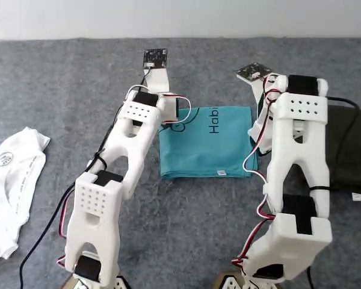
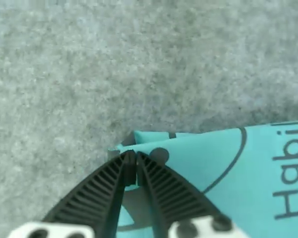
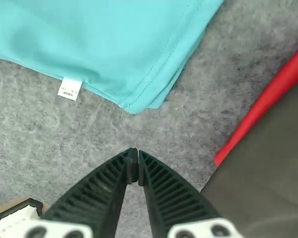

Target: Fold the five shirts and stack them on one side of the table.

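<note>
Grey felt table (image 1: 216,241) under everything. At its centre, a teal shirt (image 1: 207,141), folded to a flat rectangle, lying between the two arms. Far right, a dark olive shirt (image 1: 349,150), partly behind the right arm (image 1: 295,156), with red cloth (image 3: 268,99) along its edge. Far left, a white shirt (image 1: 12,186), crumpled, well apart from the teal one. Left arm (image 1: 126,156): extended forward, angled in toward the teal shirt's far-left corner. Left gripper (image 2: 130,161): fingers pressed together, tips touching that corner; pinching cloth or not, cannot tell. Right arm: extended straight forward along the teal shirt's right edge. Right gripper (image 3: 133,166): fingers closed with nothing between them, over bare felt, between the teal shirt's near-right corner and the red edge, touching neither. Smallest: a white label (image 3: 69,88) at the teal shirt's hem, near that same corner.
</note>
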